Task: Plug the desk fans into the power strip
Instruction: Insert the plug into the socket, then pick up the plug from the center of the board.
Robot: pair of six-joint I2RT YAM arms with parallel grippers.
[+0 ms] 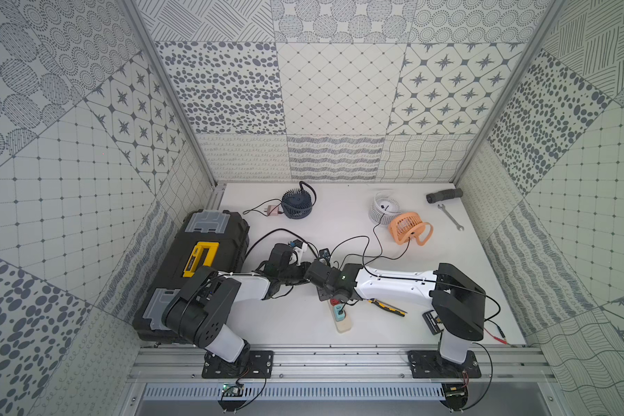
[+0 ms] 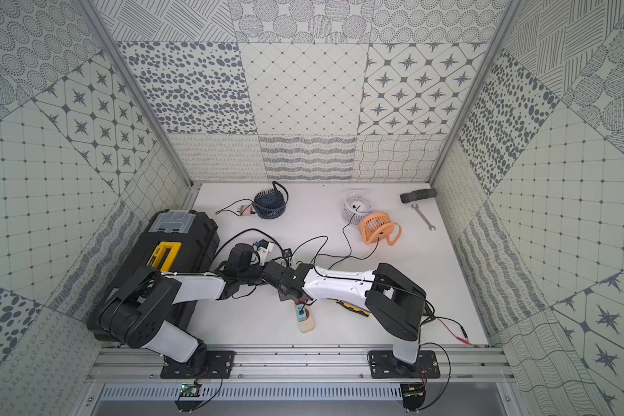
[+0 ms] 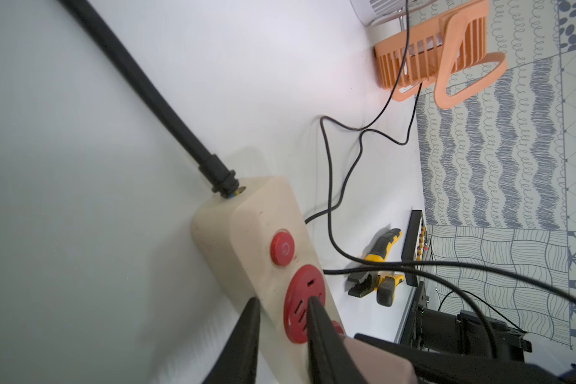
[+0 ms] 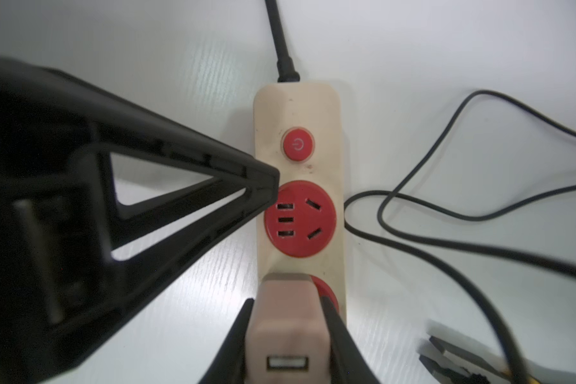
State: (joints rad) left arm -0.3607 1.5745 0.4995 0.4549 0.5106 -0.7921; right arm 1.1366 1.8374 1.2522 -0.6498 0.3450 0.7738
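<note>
We see R gripper (image 4: 286,301) clamped on pink adapter (image 4: 285,327) at 2nd socket of power strip (image 4: 330,116), near front edge of table (image 1: 296,324). L gripper (image 3: 283,306): slightly parted, empty, by 1st socket.

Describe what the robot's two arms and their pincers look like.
The left arm and right arm pair white shells with bulky black joints; a thin black cable runs along each. A green light glows near the right wrist. The left pincer and right pincer have slim, tapering black fingers.
</note>
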